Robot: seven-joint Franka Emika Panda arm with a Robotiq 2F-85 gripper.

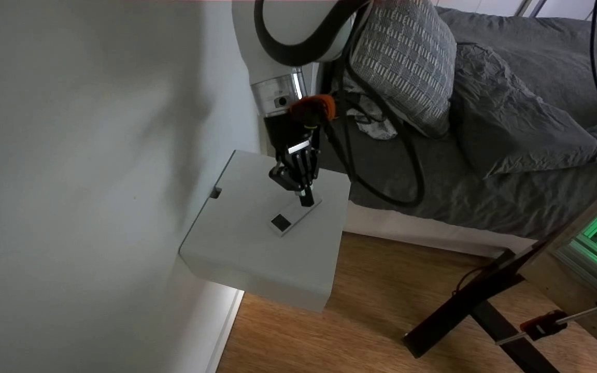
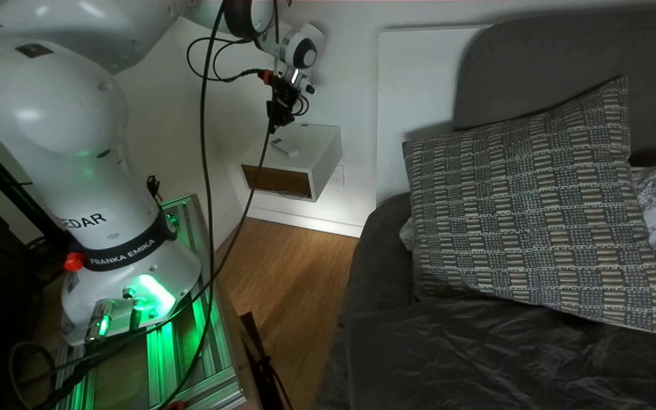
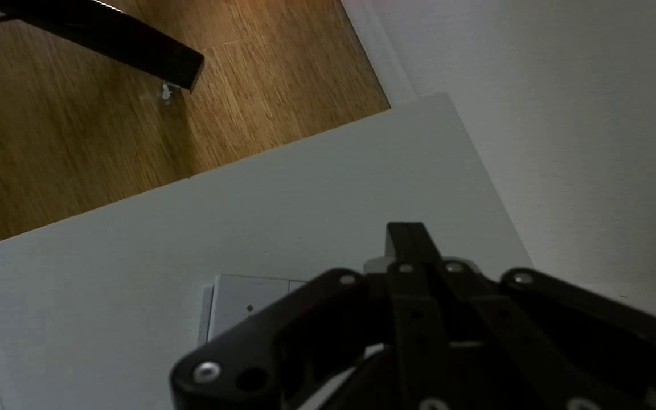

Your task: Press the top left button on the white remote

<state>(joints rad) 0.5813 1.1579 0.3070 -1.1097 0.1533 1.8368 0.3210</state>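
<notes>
The white remote (image 1: 294,214) lies flat on the white tabletop (image 1: 236,254), its dark square end pointing away from my gripper. It also shows in an exterior view (image 2: 286,148) as a small pale bar. In the wrist view only one corner of the remote (image 3: 242,299) shows, with a thin seam and a small dark mark; my fingers hide the rest. My gripper (image 1: 306,202) is shut and empty, pointing down over the remote's plain end. In the wrist view its fingertips (image 3: 406,226) are pressed together. They do not touch the remote.
The tabletop is a small box on the wall (image 1: 96,181). A bed with a patterned pillow (image 1: 407,62) stands beside it. A black stand leg (image 3: 134,51) is on the wood floor (image 3: 259,85). Black cables (image 2: 205,142) hang near the arm.
</notes>
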